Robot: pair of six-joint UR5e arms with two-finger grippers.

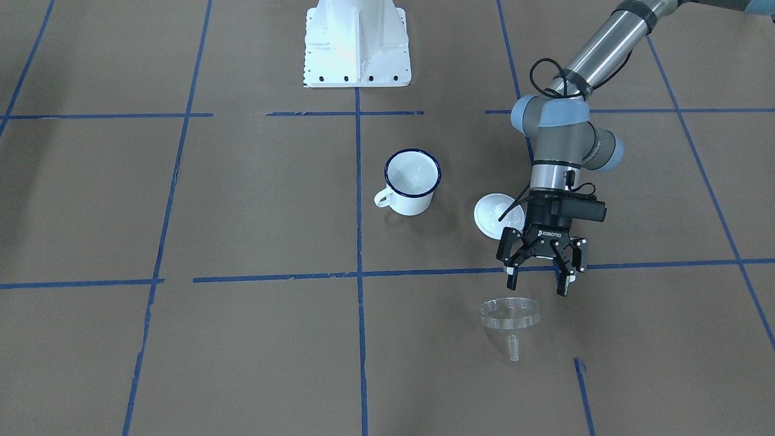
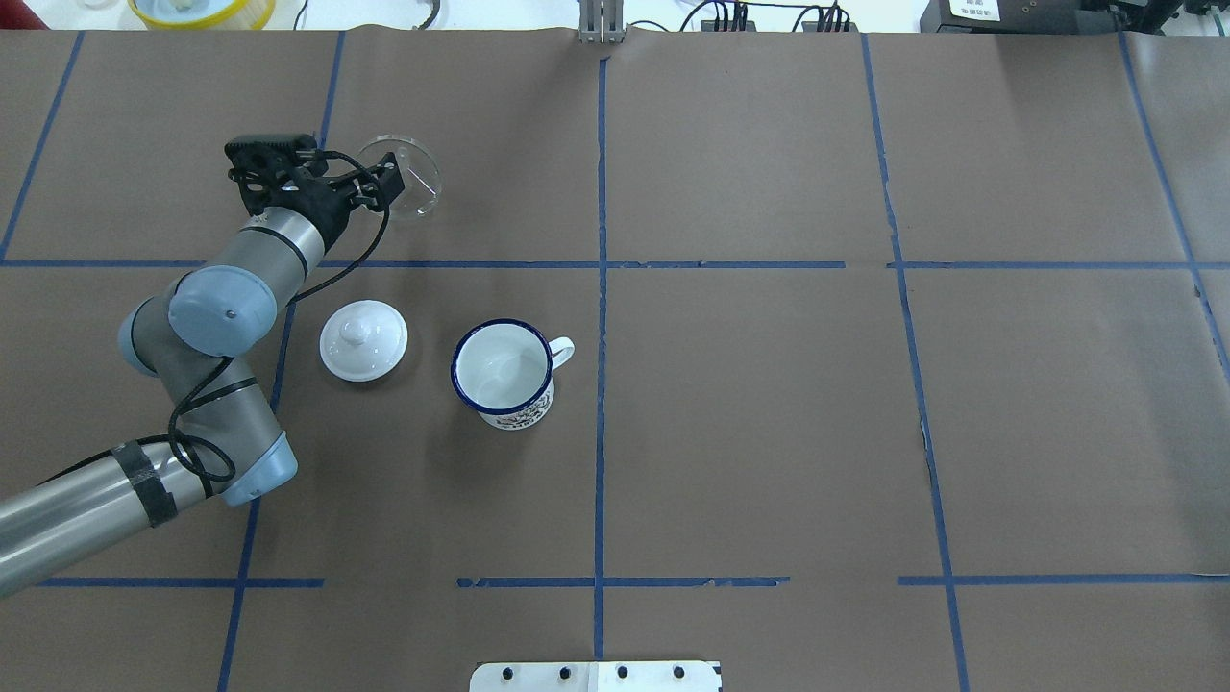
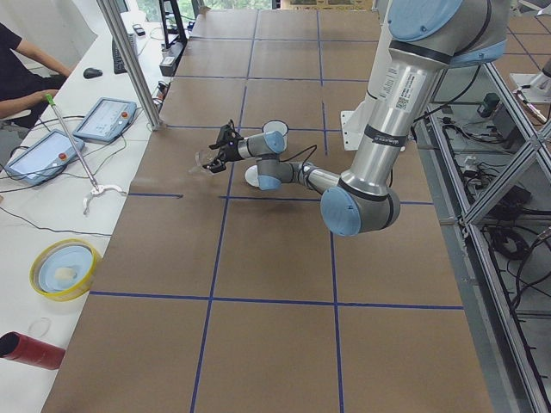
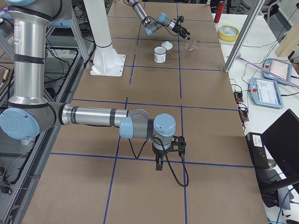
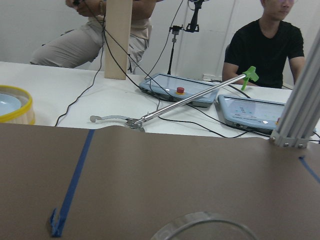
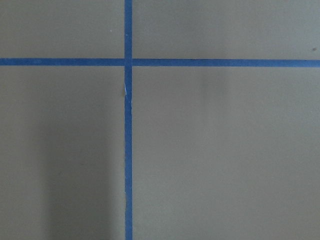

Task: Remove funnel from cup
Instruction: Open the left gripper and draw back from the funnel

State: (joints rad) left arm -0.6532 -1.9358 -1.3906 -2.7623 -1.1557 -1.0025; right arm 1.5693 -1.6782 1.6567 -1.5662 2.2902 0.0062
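You have the left arm (image 2: 221,308) stretched toward the bench's far edge, near its left corner, with the wrist tipped forward and down and the left gripper (image 1: 537,283) hanging with its jaws spread wide. Your right arm (image 4: 93,115) lies low near the bench's right end, and the right gripper (image 4: 160,161) points straight down; its jaws are wide open.

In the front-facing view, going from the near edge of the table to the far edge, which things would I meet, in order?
funnel → cup → white robot base. The white lid overlaps the cup in depth, so it is left out.
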